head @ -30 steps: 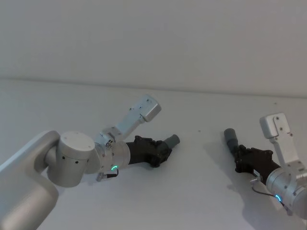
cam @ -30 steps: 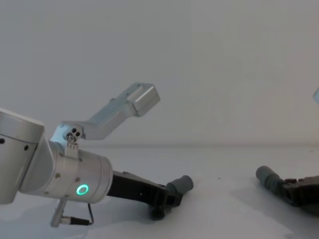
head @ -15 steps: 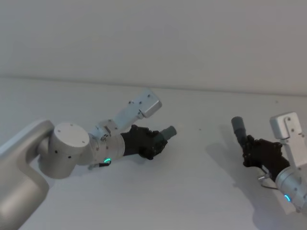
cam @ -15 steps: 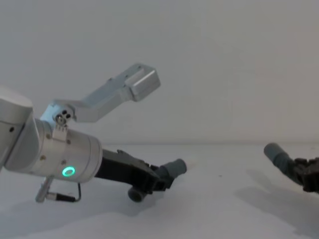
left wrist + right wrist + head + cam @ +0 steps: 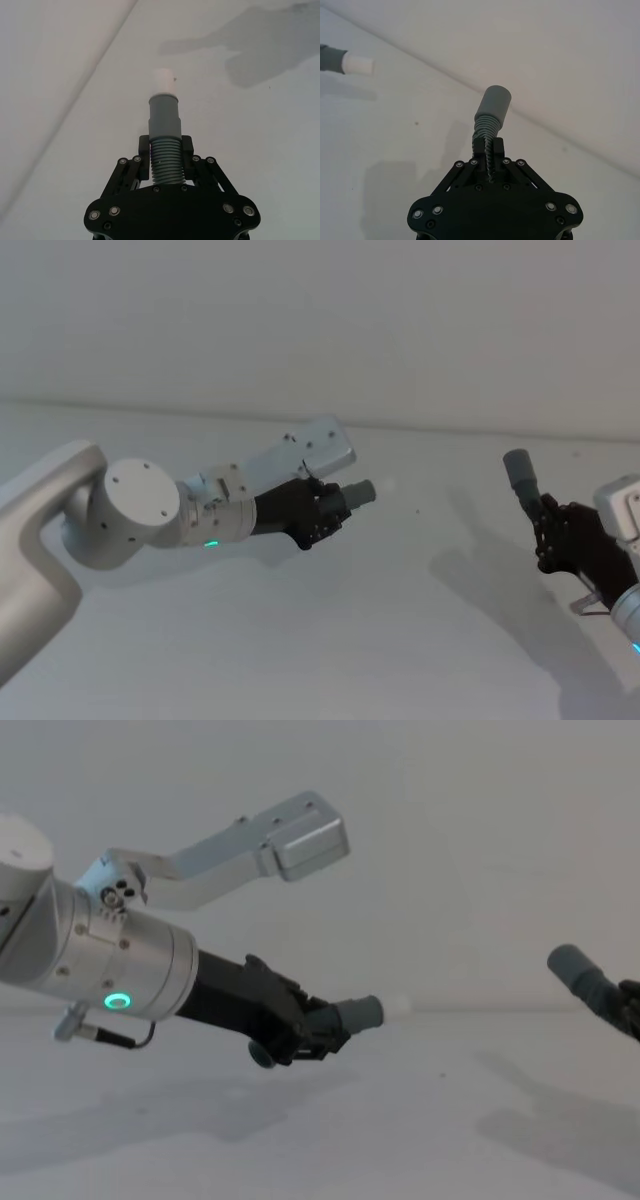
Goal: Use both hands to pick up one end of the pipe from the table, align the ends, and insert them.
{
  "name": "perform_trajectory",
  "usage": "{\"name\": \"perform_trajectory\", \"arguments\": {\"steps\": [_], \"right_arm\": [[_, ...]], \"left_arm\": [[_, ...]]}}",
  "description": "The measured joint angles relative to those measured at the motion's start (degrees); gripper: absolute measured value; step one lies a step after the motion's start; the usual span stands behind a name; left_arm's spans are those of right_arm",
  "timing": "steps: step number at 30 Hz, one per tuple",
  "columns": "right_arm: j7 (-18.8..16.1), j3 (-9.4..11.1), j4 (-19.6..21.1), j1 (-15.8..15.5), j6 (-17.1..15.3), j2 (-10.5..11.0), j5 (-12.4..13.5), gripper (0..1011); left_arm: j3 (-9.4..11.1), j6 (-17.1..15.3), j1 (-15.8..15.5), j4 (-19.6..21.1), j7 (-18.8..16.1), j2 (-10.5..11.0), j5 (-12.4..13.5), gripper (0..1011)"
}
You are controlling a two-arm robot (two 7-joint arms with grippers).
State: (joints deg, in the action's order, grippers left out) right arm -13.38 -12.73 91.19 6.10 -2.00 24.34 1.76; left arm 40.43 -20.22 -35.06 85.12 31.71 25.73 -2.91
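Left gripper (image 5: 332,512) pinching hose (image 5: 360,493), right gripper (image 5: 547,520) pinching pipe (image 5: 518,472), above white table (image 5: 300,640), pale wall (image 5: 300,320).

the left arm (image 5: 110,960) is built of rounded silver-grey metal cylinders with small dark screw holes. a small glowing green ring (image 5: 119,1002) is set into its wrist segment, and a thin dark cable (image 5: 125,1042) with a metal plug is looped beneath it. a flat silver bracket ending in a boxy housing (image 5: 305,838) is fixed on top. the left claw (image 5: 165,150) is made of matt black links and a broad black base, pinned with silver screw heads. the right claw (image 5: 488,147) is made of the same black linkage and screws. the right arm (image 5: 628,615) is finished in silver-grey, and a pale box (image 5: 622,502) and a blue-green light (image 5: 636,647) are carried on it.
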Motion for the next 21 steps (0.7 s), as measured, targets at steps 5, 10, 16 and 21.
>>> {"name": "perform_trajectory", "arguments": {"steps": [5, 10, 16, 21], "right_arm": [[-1.5, -0.2, -0.6, 0.3, 5.1, 2.1, -1.9, 74], [-3.0, -0.7, -1.5, 0.9, 10.3, 4.1, -4.0, 74], [-4.6, -1.6, -2.8, 2.0, 16.9, 6.4, -7.2, 74], [-5.7, -2.6, -4.2, 3.4, 22.4, 8.3, -10.3, 74]], "left_arm": [[2.3, 2.1, -2.5, 0.6, 2.3, 1.4, 3.3, 345], [4.3, 3.8, -4.6, 0.9, 4.1, 2.4, 6.4, 345], [6.9, 5.8, -7.3, 1.3, 6.3, 3.5, 10.6, 345], [8.9, 7.2, -9.3, 1.7, 7.5, 4.2, 14.0, 345]]}}
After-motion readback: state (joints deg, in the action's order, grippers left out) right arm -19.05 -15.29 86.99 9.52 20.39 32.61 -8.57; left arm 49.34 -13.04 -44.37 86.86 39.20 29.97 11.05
